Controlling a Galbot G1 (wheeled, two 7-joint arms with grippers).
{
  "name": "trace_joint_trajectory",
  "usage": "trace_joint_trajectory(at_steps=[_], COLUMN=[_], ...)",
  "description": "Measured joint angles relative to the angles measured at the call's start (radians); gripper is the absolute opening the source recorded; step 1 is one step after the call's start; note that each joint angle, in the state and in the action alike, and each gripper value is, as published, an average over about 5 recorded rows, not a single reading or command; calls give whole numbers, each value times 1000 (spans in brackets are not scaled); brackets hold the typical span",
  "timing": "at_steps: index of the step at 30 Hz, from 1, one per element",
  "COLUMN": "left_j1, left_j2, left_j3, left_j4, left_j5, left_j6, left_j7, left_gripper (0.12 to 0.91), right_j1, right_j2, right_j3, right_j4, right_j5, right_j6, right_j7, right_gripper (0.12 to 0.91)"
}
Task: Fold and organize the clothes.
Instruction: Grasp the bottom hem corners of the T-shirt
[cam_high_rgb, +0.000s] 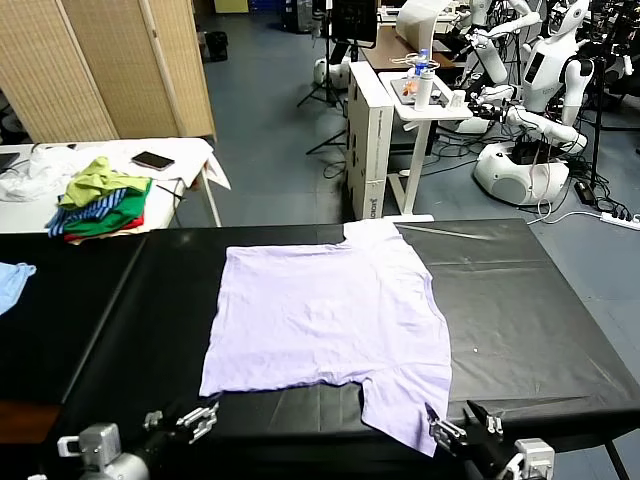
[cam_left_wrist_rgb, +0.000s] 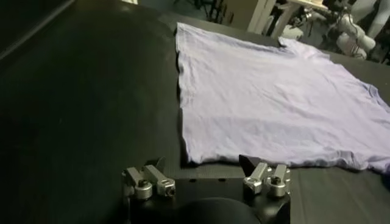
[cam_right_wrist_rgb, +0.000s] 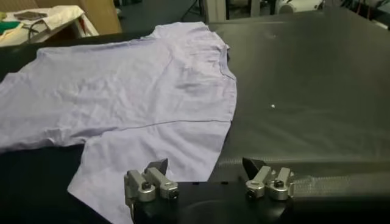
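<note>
At the surface's near edge, left gripper and right gripper sit spread and empty; best pinch the flat T-shirt's near hem corner and sleeve cleanly, single layer.

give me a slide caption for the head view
Lavender T-shirt spread flat on black table, open left gripper and right gripper at its near edge.

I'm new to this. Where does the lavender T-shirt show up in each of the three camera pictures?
Head view: the T-shirt lies flat mid-table, between both arms.
Left wrist view: it fills the upper right, just beyond the open left pincer.
Right wrist view: it spreads across the left, one sleeve reaching the open right pincer.
Shared landmark: the black table.
</note>
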Motion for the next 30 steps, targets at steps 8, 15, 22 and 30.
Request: trace_joint_trajectory(at_steps=[8,15,22,30], left_j1=[-8,-19,-21,12], left_j2=[-13,-15,-20,-22], left_j3=[10,12,19,5], left_j4=[28,53,59,28], left_j5=[22,25,32,61], left_j6=[-13,-23,-27,-39], left_j7=[0,10,17,9], left_gripper=[657,269,147,145], right_j1=[8,4,-5,-57], right_j2=[18,31,31,17], right_j3=[-26,-34,-34,-9], right_j4=[-11,-17,-7,51], right_j5=[-13,-18,-17,-14], right_j6=[0,1,-1,-21], right_j7=[1,0,5,38], right_gripper=[864,686,267,140])
